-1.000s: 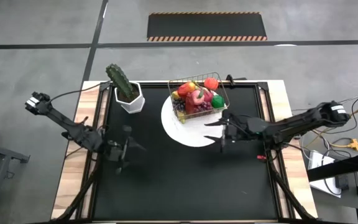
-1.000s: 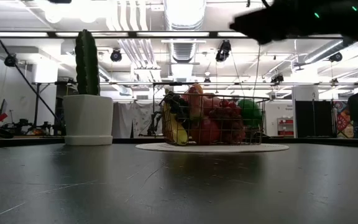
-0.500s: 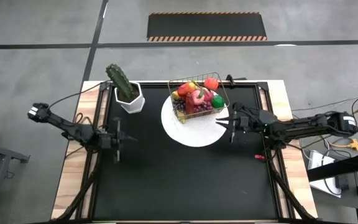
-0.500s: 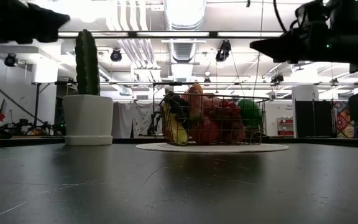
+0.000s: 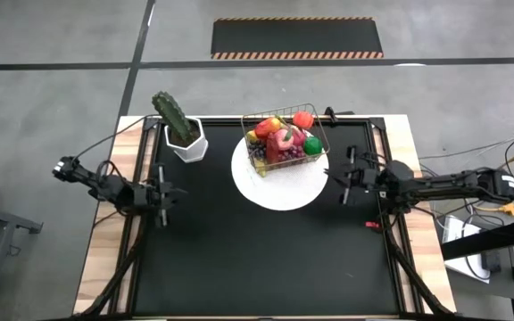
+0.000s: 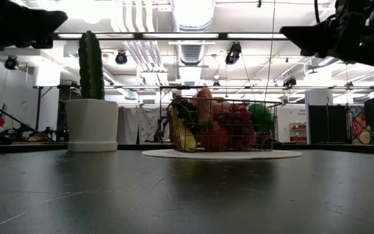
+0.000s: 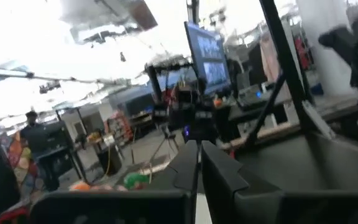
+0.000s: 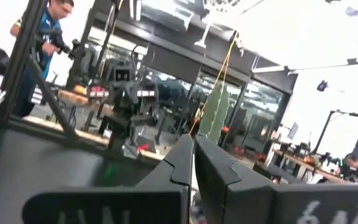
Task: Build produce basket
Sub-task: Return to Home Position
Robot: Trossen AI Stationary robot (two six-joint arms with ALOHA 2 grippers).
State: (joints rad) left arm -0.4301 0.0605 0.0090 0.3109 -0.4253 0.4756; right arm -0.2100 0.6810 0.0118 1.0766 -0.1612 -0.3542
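On surface (image 5: 239,259), basket (image 5: 321,141) holds produce (image 5: 284,141) | left end effector (image 5: 161,194), right end effector (image 5: 348,173) together, empty | I judge only homing left.

Upright wire basket (image 5: 286,143) heaped with produce (image 5: 284,141)

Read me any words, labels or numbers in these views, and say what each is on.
No text can be read here.
Pale marks on the right hand's body, right wrist view: too blurred to read.
Screen, left wrist view: too blurred to read.
Striped floor mat, high view: stripes only, no words.
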